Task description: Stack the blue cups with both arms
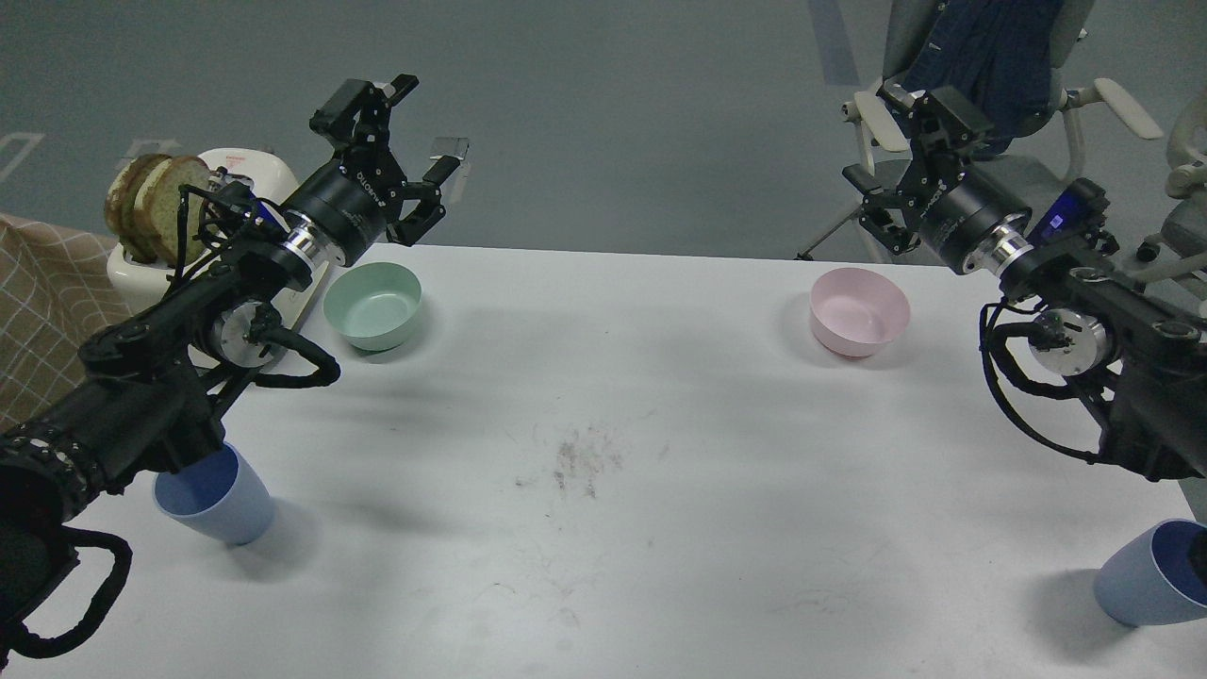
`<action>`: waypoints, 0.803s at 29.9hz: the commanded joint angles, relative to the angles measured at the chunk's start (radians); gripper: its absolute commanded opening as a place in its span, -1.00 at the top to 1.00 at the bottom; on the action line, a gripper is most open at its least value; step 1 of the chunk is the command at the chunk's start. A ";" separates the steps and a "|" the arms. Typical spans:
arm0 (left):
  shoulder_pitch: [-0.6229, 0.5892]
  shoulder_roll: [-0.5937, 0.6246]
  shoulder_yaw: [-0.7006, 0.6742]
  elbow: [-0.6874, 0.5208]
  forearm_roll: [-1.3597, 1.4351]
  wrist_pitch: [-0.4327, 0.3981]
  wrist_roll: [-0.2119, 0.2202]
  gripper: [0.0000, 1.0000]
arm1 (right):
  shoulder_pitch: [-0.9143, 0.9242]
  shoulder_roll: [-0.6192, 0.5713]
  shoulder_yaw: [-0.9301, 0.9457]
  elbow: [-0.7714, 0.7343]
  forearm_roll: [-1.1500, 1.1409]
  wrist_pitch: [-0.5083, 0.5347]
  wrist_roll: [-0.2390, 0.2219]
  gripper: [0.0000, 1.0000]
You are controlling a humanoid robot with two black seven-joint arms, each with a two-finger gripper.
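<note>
Two cups: you have a matte pale-blue tapered plastic tumbler at near left (215, 507) and its twin at near right (1152, 572), well apart, both standing on the white table (603, 528).
Left cup: your left arm's dark forearm crosses over its rim and hides part of the opening.
Right cup: it sits at the frame's right edge, darker blue inside, partly cut off.
Left gripper (426, 130): you see it raised over the far left edge of the table, fingers spread wide, nothing between them.
Right gripper (872, 140): it is raised past the far right edge, fingers spread, holding nothing.
Bowls: a mint-green round bowl (373, 306) sits far left, a pink round bowl (859, 311) far right.
On the table: a white toaster with bread slices (165, 212) stands at far left; beyond the table, an office chair (990, 66) stands at far right.
</note>
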 commanded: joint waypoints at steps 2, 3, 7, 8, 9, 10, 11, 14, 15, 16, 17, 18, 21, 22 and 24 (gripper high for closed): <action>0.010 -0.002 0.003 0.000 -0.001 0.001 -0.031 -0.96 | -0.009 0.031 0.000 -0.006 0.000 0.000 0.000 -0.92; 0.013 -0.007 0.002 0.000 -0.004 0.007 -0.031 -0.96 | -0.008 0.045 0.000 -0.009 0.000 0.000 0.000 -0.92; 0.016 -0.018 0.000 0.000 -0.004 0.009 -0.022 -0.96 | -0.005 0.048 -0.003 -0.012 -0.002 0.000 0.000 -0.95; 0.015 -0.021 -0.001 0.000 -0.005 0.003 -0.028 -0.96 | -0.005 0.046 -0.001 -0.012 -0.002 0.000 0.000 -0.95; 0.015 -0.022 -0.001 0.000 -0.007 -0.002 -0.028 -0.96 | -0.003 0.045 -0.001 -0.012 -0.002 0.000 0.000 -0.95; 0.015 -0.024 -0.001 0.000 -0.007 -0.001 -0.025 -0.96 | 0.000 0.046 -0.001 -0.012 -0.002 0.000 0.000 -0.95; 0.015 -0.024 -0.001 0.000 -0.007 0.003 -0.023 -0.96 | 0.001 0.046 -0.001 -0.012 -0.002 0.000 0.000 -0.95; 0.013 -0.024 0.009 0.004 -0.007 0.015 -0.018 -0.96 | 0.006 0.046 -0.001 -0.012 0.000 0.000 0.000 -0.95; 0.013 -0.024 0.009 0.009 -0.007 0.015 -0.018 -0.96 | 0.006 0.045 -0.001 -0.012 0.000 0.000 0.000 -0.95; 0.013 -0.024 0.009 0.023 -0.005 0.015 -0.018 -0.96 | 0.006 0.043 -0.001 -0.012 0.000 0.000 0.000 -0.95; 0.010 -0.025 0.011 0.030 -0.005 0.013 -0.017 -0.96 | 0.008 0.042 -0.001 -0.012 0.000 0.000 0.000 -0.96; 0.010 -0.025 0.011 0.030 -0.005 0.013 -0.017 -0.96 | 0.008 0.042 -0.001 -0.012 0.000 0.000 0.000 -0.96; -0.005 -0.033 0.000 0.030 -0.007 0.012 -0.012 -0.96 | 0.009 0.043 0.005 -0.014 0.000 0.000 0.000 -0.98; -0.008 -0.042 0.000 0.027 -0.007 0.012 -0.012 -0.96 | 0.011 0.046 0.008 -0.014 0.000 0.000 0.000 -0.98; -0.011 -0.047 0.000 0.024 -0.007 0.013 -0.012 -0.96 | 0.012 0.046 0.008 -0.012 -0.002 0.000 0.000 -0.99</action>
